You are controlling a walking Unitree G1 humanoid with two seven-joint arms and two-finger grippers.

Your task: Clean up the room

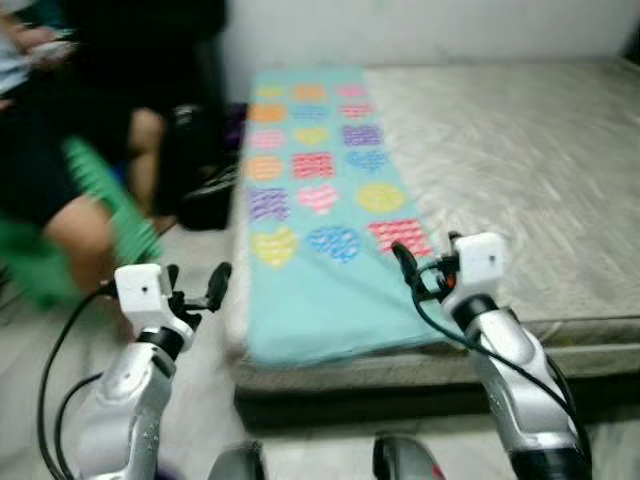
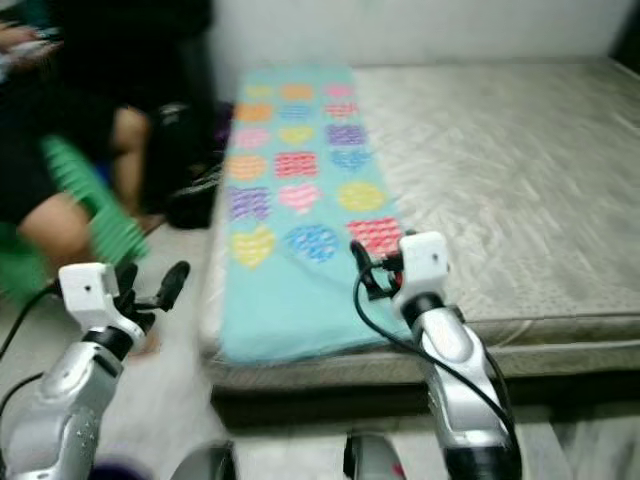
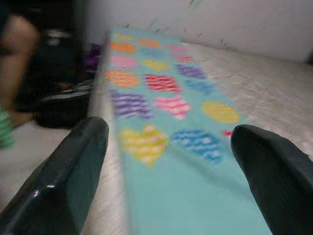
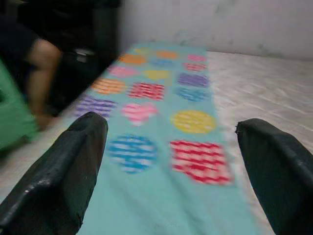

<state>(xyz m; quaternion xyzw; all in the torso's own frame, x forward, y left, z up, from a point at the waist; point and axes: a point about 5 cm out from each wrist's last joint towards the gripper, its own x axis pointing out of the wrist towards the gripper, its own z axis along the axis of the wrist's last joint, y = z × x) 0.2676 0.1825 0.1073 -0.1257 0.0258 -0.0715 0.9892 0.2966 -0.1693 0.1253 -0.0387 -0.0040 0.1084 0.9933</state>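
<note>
Both grippers, left gripper [image 1: 195, 285] and right gripper [image 1: 425, 265], gaping wide, empty; teal blanket [image 1: 310, 215] lying ahead between jaws; advising squaring up before pinching near edge.

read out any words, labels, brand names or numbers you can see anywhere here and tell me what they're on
None can be read.
The turquoise cloth on the grey mattress bears only coloured hearts, circles and squares, no lettering.
The white gripper housings show no legible marking; the frames are blurred.
</note>
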